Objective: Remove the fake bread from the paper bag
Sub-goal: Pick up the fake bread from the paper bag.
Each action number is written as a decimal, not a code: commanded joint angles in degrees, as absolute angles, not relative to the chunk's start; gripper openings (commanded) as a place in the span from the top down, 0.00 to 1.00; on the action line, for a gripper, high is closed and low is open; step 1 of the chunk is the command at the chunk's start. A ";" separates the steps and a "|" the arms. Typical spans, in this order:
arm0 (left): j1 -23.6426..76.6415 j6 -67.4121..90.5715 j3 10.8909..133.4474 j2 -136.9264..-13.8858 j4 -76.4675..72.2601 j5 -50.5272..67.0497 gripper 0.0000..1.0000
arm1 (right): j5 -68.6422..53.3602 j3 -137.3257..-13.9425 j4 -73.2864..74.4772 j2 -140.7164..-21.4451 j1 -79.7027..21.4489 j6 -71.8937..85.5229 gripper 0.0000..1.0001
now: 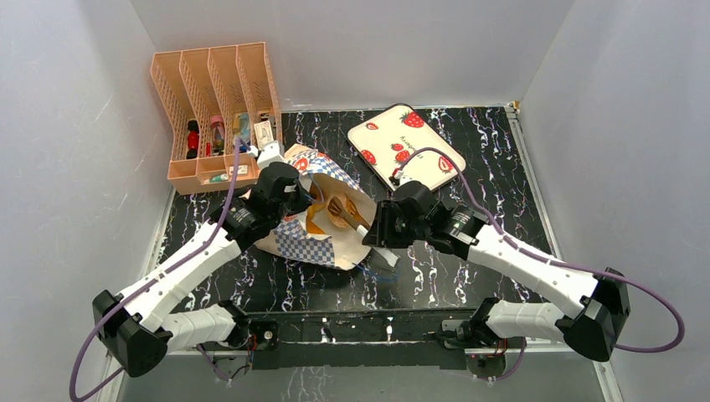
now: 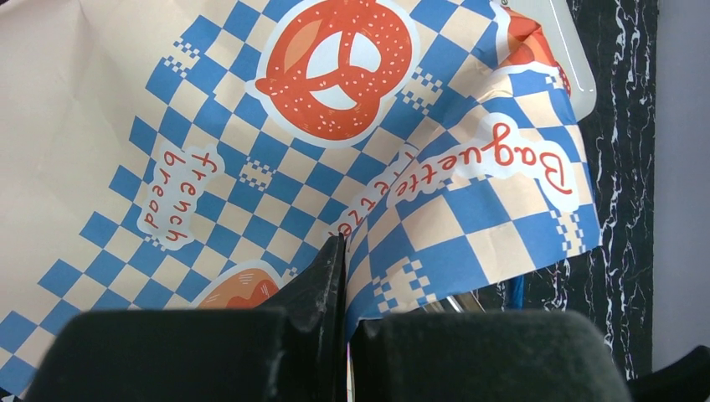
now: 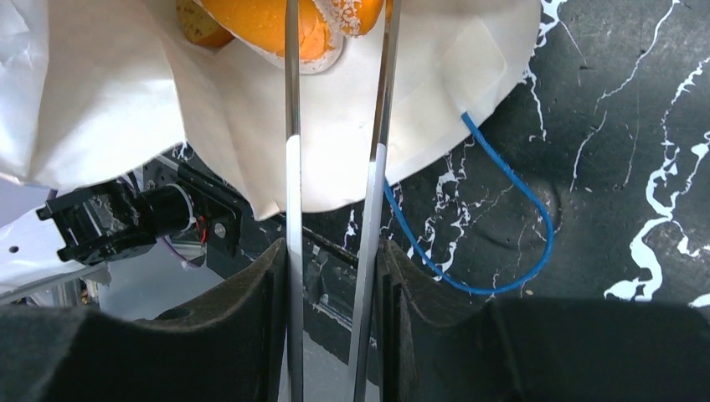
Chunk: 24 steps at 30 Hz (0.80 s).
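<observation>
Left of centre on the worktop [image 1: 469,276], the paper bag [image 1: 314,234] lies on its side, mouth toward the right edge. At its chequered rim the left tool [image 2: 345,251] pinches the paper tight. Opposite, the right tool [image 3: 335,260] grips metal tongs [image 3: 291,126], which reach over orange bread [image 3: 268,25] in the mouth.

Left tool [image 2: 342,255] pinched shut; right tool [image 3: 335,251] clamped, narrowly gapped

The top view looked down on the whole surface [image 1: 519,167] from above; both wrist views pressed close to the paper bag [image 1: 301,244], shared by all three.
</observation>
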<state>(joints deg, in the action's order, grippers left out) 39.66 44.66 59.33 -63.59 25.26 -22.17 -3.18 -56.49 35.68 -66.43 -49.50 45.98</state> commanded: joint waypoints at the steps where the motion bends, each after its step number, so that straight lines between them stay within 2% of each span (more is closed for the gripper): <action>1: 39.90 47.41 62.80 -63.83 29.91 -28.28 1.00 | -4.20 -60.54 36.43 -62.55 -49.61 45.76 1.00; 9: 39.56 52.36 66.95 -68.58 38.63 -32.75 1.00 | -2.59 -63.43 42.62 -57.31 -49.66 44.10 1.00; 24: 36.91 51.62 65.29 -70.04 38.34 -30.04 1.00 | 7.66 -71.57 48.20 -51.25 -49.66 47.51 1.00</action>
<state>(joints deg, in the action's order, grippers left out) 37.93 52.07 65.39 -70.28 36.27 -29.36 2.09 -68.40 51.18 -53.17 -49.52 45.60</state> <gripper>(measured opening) 0.009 0.330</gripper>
